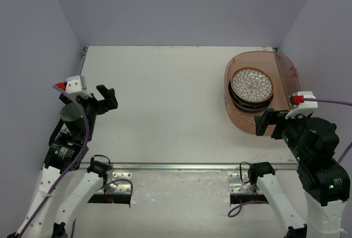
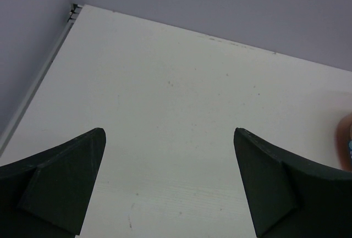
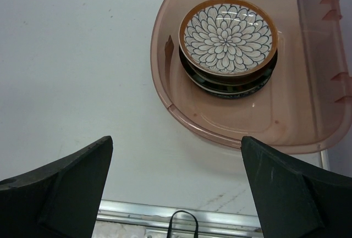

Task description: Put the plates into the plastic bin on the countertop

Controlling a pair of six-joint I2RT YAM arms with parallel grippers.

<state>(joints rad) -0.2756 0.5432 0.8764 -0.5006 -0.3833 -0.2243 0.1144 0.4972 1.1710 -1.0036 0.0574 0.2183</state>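
I saw the plates (image 3: 228,37) stacked inside the plastic bin (image 3: 297,111) at the far right of the counter (image 1: 165,100), a petal-patterned one uppermost. My left gripper (image 2: 169,133) hung released and empty above bare counter at the left. My right gripper (image 3: 176,142), likewise spread wide, hovered just short of the bin.

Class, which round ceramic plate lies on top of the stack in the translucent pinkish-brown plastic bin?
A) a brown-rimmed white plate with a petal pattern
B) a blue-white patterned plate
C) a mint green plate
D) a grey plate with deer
A: the brown-rimmed white petal-pattern plate sits uppermost, over the others, inside the translucent pinkish-brown plastic bin.
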